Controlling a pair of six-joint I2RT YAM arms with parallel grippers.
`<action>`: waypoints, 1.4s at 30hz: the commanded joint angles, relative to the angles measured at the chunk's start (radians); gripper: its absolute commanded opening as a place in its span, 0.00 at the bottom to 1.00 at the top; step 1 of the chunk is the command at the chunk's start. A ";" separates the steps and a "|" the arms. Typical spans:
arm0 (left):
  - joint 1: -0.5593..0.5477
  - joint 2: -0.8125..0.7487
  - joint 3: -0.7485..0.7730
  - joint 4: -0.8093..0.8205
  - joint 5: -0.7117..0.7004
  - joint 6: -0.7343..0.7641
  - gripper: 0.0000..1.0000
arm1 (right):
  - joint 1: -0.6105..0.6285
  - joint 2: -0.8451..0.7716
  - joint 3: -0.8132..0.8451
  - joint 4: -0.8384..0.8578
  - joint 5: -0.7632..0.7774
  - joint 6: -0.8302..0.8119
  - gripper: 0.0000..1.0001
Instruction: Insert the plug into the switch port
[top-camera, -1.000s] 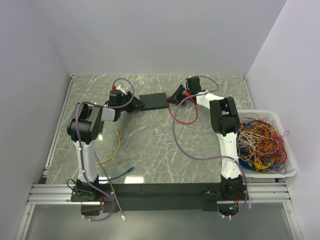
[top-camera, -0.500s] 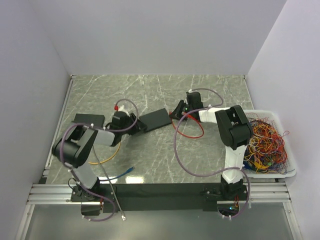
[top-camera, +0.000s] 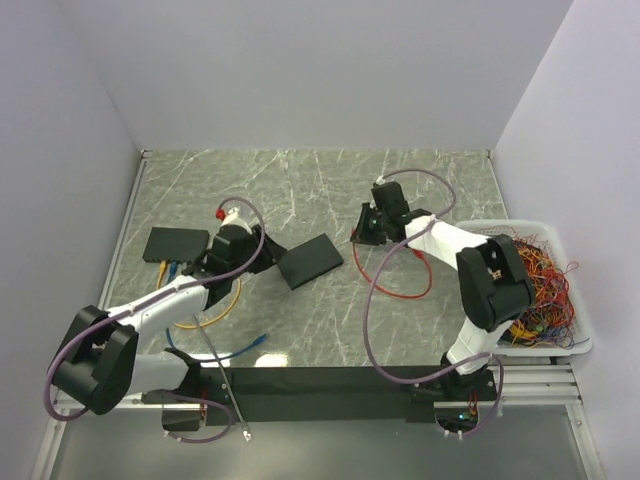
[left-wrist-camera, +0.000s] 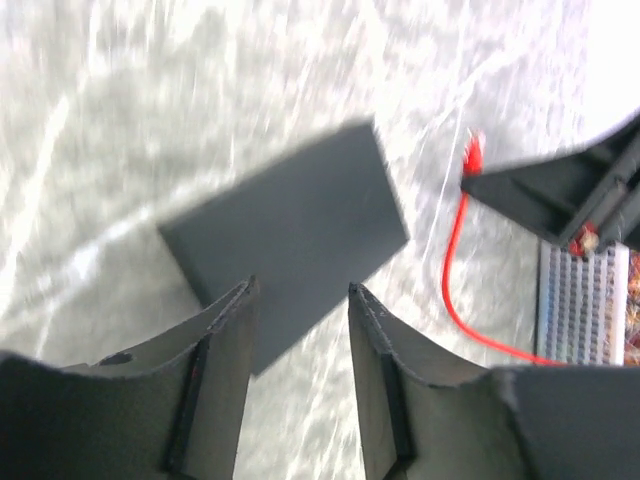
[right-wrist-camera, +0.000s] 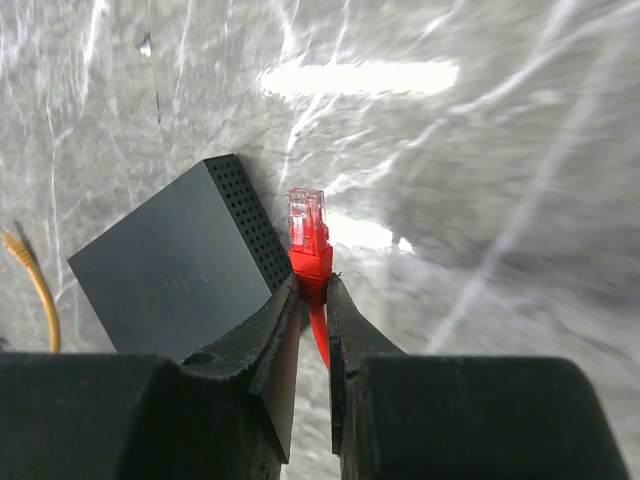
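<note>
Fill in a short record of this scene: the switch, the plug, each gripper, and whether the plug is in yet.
switch: dark flat box lying askew on the table
red plug: pinched behind its clear tip, beside the switch's perforated side
right gripper: shut on the red plug
left gripper: jaws apart, the switch's near corner showing between them
inserted: not yet
</note>
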 joint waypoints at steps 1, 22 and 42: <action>0.007 0.006 0.093 -0.039 -0.097 0.095 0.48 | -0.004 -0.084 -0.001 -0.091 0.125 -0.065 0.00; 0.119 0.475 0.259 0.347 0.188 0.141 0.42 | 0.353 -0.148 -0.124 -0.119 0.116 -0.075 0.00; 0.117 0.535 0.244 0.376 0.219 0.158 0.41 | 0.436 0.022 0.017 -0.158 0.165 -0.068 0.00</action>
